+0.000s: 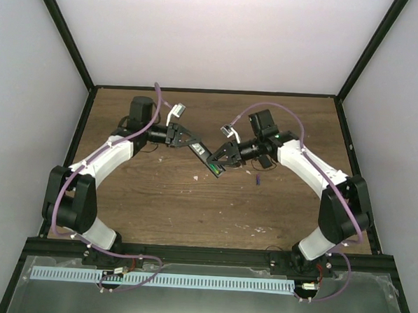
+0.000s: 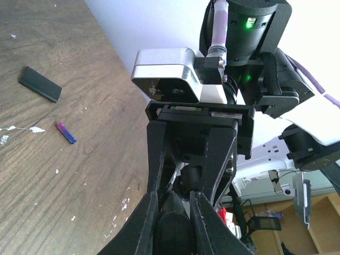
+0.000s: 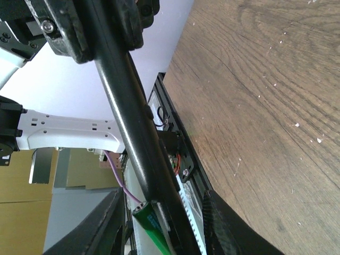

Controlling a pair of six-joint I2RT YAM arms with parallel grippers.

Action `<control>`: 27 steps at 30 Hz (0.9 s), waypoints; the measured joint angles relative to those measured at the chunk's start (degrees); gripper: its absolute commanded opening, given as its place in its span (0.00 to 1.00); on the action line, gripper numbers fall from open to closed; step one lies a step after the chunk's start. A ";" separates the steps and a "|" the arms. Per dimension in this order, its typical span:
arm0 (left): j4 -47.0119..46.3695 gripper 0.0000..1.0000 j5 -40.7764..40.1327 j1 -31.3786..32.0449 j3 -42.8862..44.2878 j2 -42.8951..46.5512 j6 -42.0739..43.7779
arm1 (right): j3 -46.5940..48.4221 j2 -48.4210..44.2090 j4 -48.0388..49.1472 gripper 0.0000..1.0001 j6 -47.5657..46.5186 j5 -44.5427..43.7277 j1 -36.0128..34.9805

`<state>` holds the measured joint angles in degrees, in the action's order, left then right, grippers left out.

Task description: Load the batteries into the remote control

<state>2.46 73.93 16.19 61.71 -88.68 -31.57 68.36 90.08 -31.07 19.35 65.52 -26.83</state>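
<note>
My left gripper [image 1: 189, 143] [image 2: 172, 196] is shut on one end of the black remote control [image 1: 205, 158] [image 3: 133, 117] and holds it slanted above the table. The green battery [image 1: 214, 169] [image 3: 151, 226] lies along the remote's far end. My right gripper [image 1: 221, 158] [image 3: 162, 194] faces the left one. It is open, its fingers [image 3: 109, 220] on either side of that end and the green battery, with gaps showing on both sides. The purple battery [image 1: 257, 179] [image 2: 66, 133] lies loose on the wooden table, to the right of the grippers.
A small flat black rectangular piece [image 2: 40, 84] lies on the table [image 1: 192, 212] near the purple battery. Black frame posts and white walls border the table. A metal rail [image 3: 183, 159] runs along the near edge.
</note>
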 measured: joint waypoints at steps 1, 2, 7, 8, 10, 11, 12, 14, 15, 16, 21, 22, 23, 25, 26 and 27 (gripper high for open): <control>0.39 0.00 -0.17 0.00 0.11 0.00 0.39 | 0.24 0.24 -0.17 0.33 0.00 0.00 -0.02; 0.74 0.00 -0.31 0.00 0.17 0.00 0.74 | 0.37 0.42 -0.22 0.33 -0.02 -0.02 -0.02; 2.58 0.00 -0.48 0.00 0.79 -0.11 2.08 | 0.81 0.90 -0.81 0.28 -0.17 -0.07 -0.02; 2.75 0.00 -0.52 0.00 0.85 -0.11 2.21 | 0.96 1.03 -0.87 0.27 -0.20 -0.09 -0.02; 2.86 0.00 -0.55 0.00 0.87 -0.11 2.27 | 1.20 1.16 -1.03 0.27 -0.35 -0.20 -0.02; 2.89 0.00 -0.52 0.00 0.87 -0.13 2.29 | 1.22 1.16 -1.09 0.26 -0.42 -0.20 -0.02; 2.91 0.00 -0.52 0.00 0.87 -0.17 2.27 | 1.22 1.16 -1.11 0.26 -0.46 -0.22 -0.02; 2.91 0.00 -0.48 0.00 0.87 -0.22 2.23 | 1.22 1.16 -1.29 0.25 -0.57 -0.22 -0.02; 2.86 0.00 -0.44 0.00 0.87 -0.24 2.21 | 1.22 1.16 -1.38 0.25 -0.63 -0.22 0.00; 2.78 0.00 -0.39 0.00 0.87 -0.24 2.03 | 1.22 1.16 -1.46 0.25 -0.72 -0.20 0.00; 0.39 0.00 -0.15 0.00 0.83 -0.50 -0.07 | 1.22 1.16 -1.49 0.24 -1.33 -0.20 0.00; -0.66 0.00 -0.13 0.09 0.83 -0.59 -1.05 | 1.22 1.16 -1.49 0.24 -1.46 -0.20 0.00; -1.70 0.00 -0.11 0.15 0.72 -0.63 -1.79 | 1.22 1.16 -1.49 0.24 -1.57 -0.17 0.00; -4.37 0.00 0.00 0.24 0.09 -0.66 -3.82 | 1.22 1.11 -1.44 0.23 -1.86 -0.04 0.00; -5.97 0.00 0.13 0.24 -0.37 -0.72 -5.01 | 1.22 1.11 -1.44 0.23 -1.97 0.02 0.00; -7.17 0.00 0.31 0.24 -0.74 -0.81 -5.99 | 1.22 1.11 -1.44 0.23 -2.16 0.04 0.00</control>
<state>-4.71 74.24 16.43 60.97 -89.49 -37.56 69.58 91.20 -32.51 17.19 65.56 -26.83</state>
